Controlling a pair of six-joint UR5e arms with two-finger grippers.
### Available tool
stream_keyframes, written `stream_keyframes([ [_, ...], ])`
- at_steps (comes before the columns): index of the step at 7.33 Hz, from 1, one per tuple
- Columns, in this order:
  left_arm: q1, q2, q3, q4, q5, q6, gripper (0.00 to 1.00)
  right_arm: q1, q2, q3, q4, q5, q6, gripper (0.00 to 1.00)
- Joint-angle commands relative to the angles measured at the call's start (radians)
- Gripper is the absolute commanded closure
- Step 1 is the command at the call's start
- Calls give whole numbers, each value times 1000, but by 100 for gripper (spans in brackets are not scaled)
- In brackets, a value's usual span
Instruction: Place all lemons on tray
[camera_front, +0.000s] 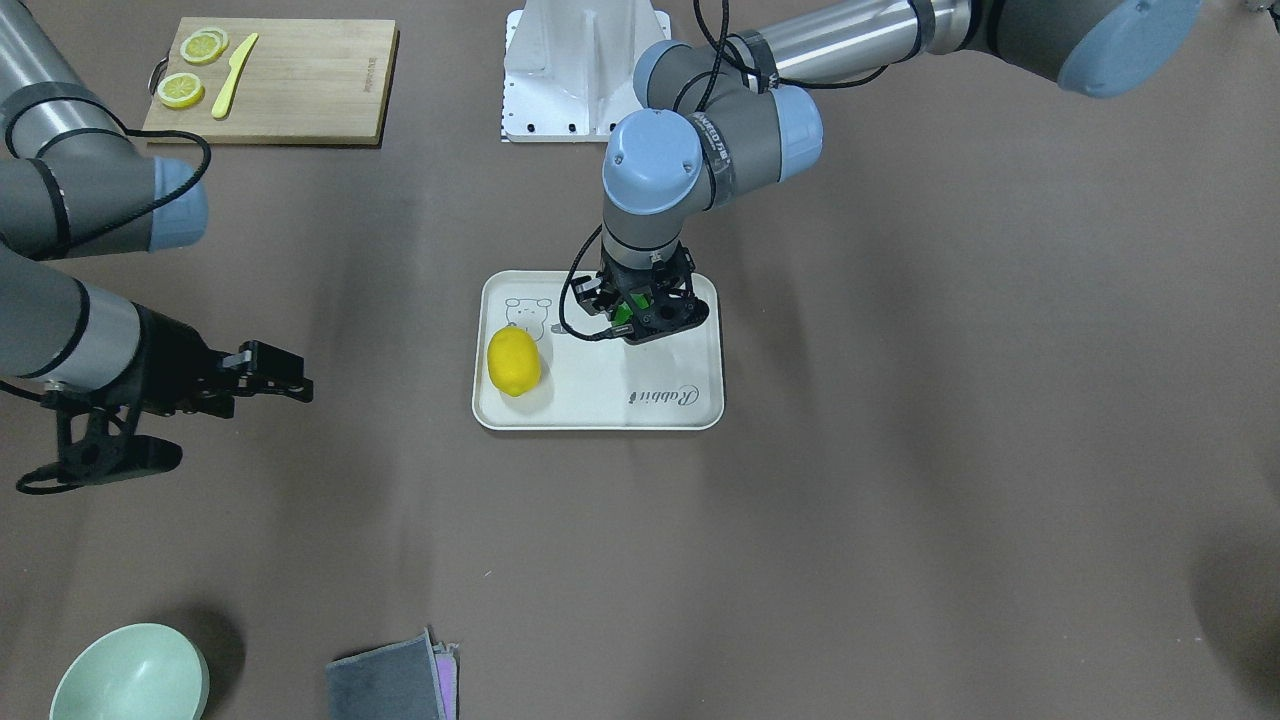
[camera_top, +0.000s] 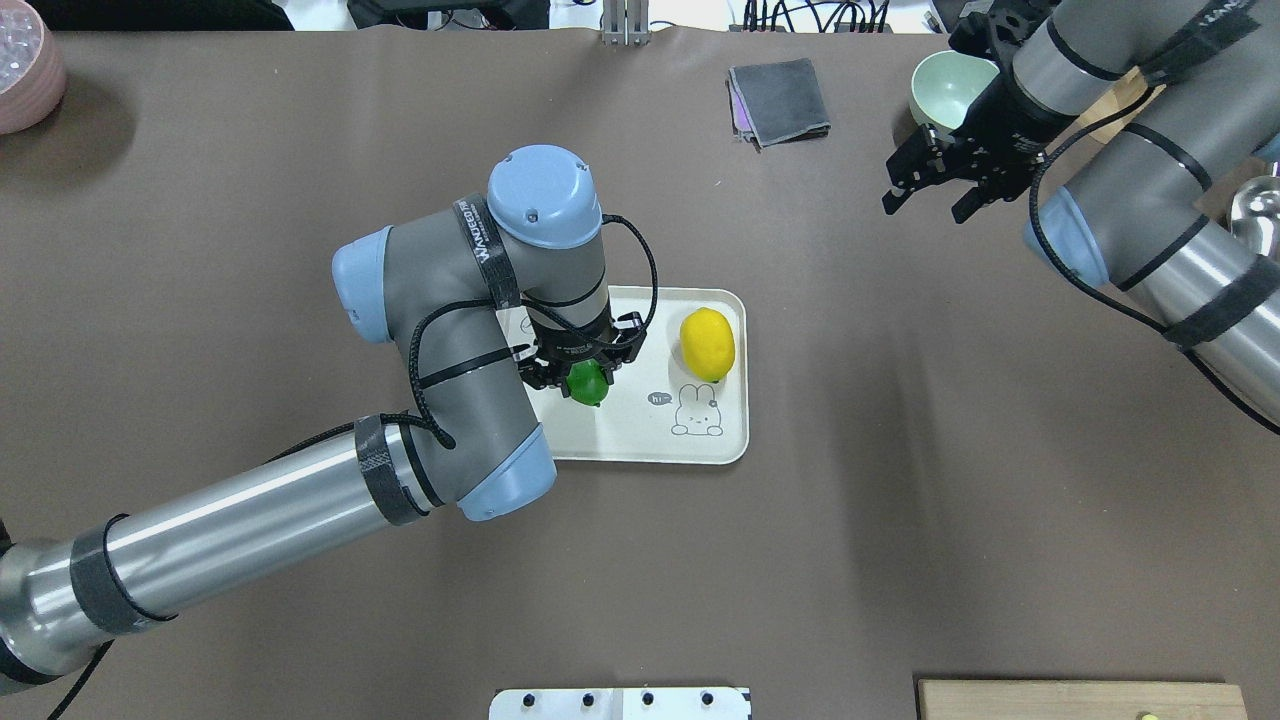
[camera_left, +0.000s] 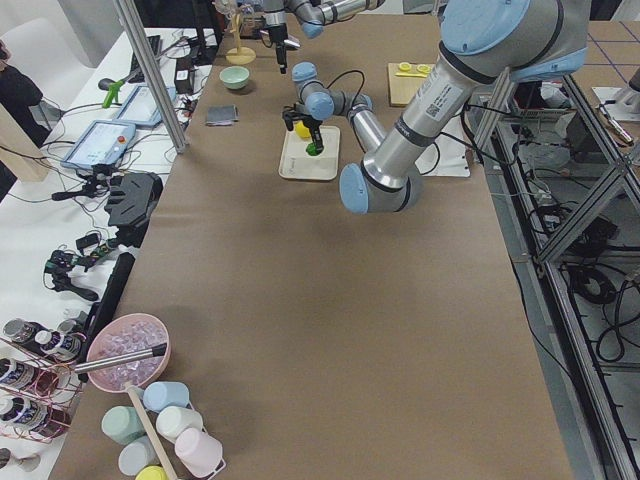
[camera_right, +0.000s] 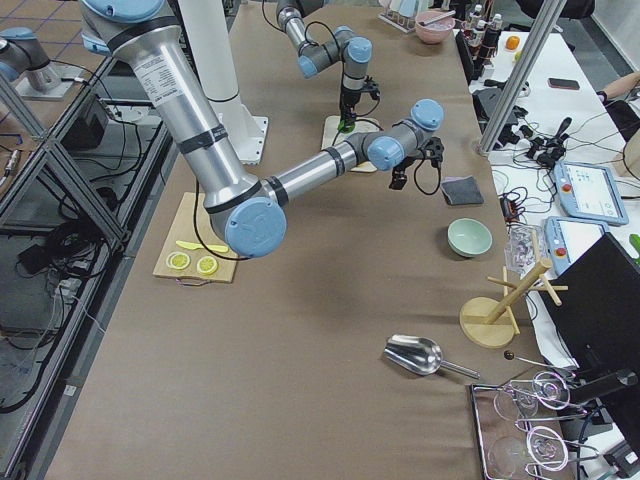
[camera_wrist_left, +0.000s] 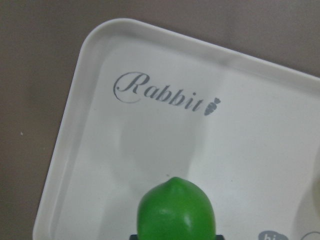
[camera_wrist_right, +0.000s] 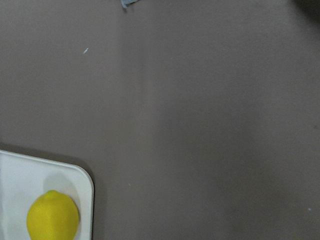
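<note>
Your left jaws pinch the green lemon (camera_top: 587, 384) over the tray (camera_top: 640, 435), on the half that carries the script (camera_wrist_left: 160, 95); the wrist view shows a soft shadow on the tray floor ahead of the fruit, so I judge it hangs a little above the floor, though I cannot tell for certain whether it touches; the yellow lemon (camera_top: 707, 344) lies on the tray's other half, apart from the green one; your right jaws stand spread and empty over the counter (camera_top: 900, 450), near the bowl (camera_top: 945, 85) and well apart from the tray.

The step in hand is the set-down, and it looks like the last one; lower straight down until the fruit bears on the floor before you part the jaws; an oval fruit let go in the air will likely roll, and though the rim should stop it, it may knock the yellow one; open slowly, only as wide as frees it; then lift straight up so that neither jaw drags the lemon sideways; the right arm need not come in.
</note>
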Motion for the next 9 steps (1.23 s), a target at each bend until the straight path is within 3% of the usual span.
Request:
stream_keyframes([
  [1, 33, -34, 31, -16, 38, -45, 41, 27, -183, 162, 0, -9, -52, 5],
  [2, 50, -33, 54, -45, 62, -45, 36, 27, -276, 231, 3, -10, -125, 4],
  [3, 50, -31, 57, -60, 60, -44, 1, 59, -348, 253, 5, -15, -234, 4],
  [4, 44, -30, 48, -56, 56, -36, 2, 105, -410, 252, 8, -55, -382, 3],
  [6, -49, 11, -14, -13, -34, 36, 2, 188, -482, 247, 8, -69, -426, 1],
  [8, -167, 126, -150, 102, -90, 245, 2, 283, -483, 203, 3, -125, -466, 1],
  [9, -221, 236, -242, 139, -92, 391, 2, 326, -478, 151, -1, -127, -509, 1],
])
